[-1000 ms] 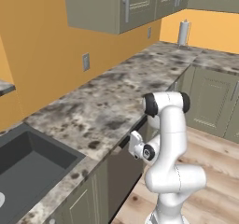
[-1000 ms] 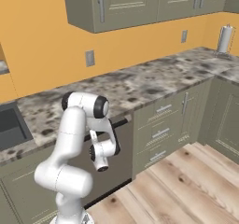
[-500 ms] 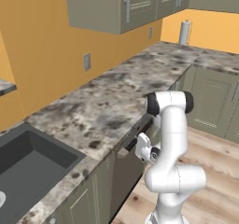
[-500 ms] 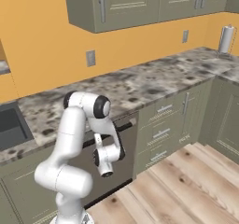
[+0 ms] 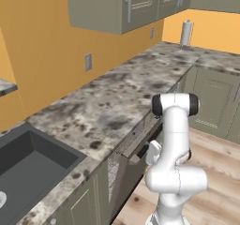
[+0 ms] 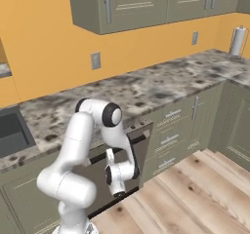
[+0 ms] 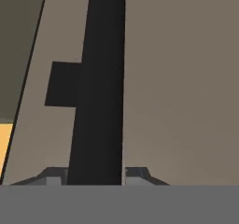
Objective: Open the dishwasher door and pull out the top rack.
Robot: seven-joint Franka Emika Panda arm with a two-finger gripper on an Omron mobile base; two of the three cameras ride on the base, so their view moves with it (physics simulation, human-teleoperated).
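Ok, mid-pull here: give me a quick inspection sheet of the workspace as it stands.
Surface: speckled granite counter, nothing seen on this stretch.
Job's things: dishwasher door tilted partly open from the top; its dark bar handle runs between the fingertips. Top rack: cannot tell, interior hidden.
Clutter: paper towel roll on the far corner of the counter.
Gripper: gripper closed around the bar handle, one fingertip on each side.
Cables: nothing seen.
Surroundings: black sink to the left, drawers right of the door, upper cabinets, wall outlet, wood floor.
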